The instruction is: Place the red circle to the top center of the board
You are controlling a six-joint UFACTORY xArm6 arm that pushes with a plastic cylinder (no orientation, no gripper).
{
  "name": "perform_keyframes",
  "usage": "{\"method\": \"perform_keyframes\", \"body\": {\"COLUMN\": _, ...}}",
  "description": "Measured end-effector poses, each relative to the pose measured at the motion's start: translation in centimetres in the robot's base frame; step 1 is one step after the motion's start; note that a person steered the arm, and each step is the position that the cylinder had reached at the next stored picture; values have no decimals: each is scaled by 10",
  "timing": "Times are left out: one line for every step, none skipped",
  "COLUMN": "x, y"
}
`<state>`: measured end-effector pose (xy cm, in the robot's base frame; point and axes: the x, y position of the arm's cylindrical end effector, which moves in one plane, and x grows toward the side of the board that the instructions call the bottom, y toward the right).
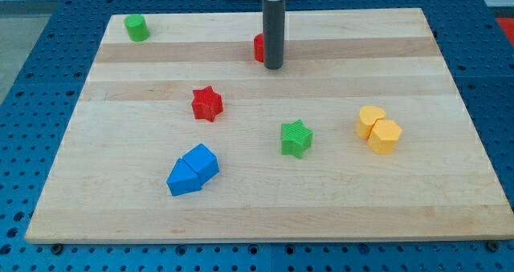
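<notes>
The red circle (259, 48) sits near the board's top centre, mostly hidden behind my rod; only its left edge shows. My tip (274, 66) rests on the board right beside it, at its right and slightly toward the view's bottom, touching or nearly touching it. The rod rises straight up to the view's top.
A green circle (136, 28) sits at the top left. A red star (207, 103) lies left of centre, a green star (295, 138) at centre. Two blue blocks (193, 170) touch at lower left. Two yellow blocks (378, 130) touch at right. The wooden board (450, 208) lies on a blue table.
</notes>
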<state>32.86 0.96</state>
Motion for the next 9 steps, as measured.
{"method": "perform_keyframes", "body": {"x": -12, "y": 0}}
{"method": "perform_keyframes", "body": {"x": -21, "y": -1}}
{"method": "perform_keyframes", "body": {"x": -22, "y": -9}}
{"method": "perform_keyframes", "body": {"x": -21, "y": -11}}
{"method": "perform_keyframes", "body": {"x": -10, "y": -11}}
{"method": "perform_keyframes", "body": {"x": -8, "y": -15}}
{"method": "perform_keyframes", "body": {"x": -5, "y": -19}}
{"method": "perform_keyframes", "body": {"x": -6, "y": -26}}
{"method": "perform_keyframes", "body": {"x": -19, "y": -27}}
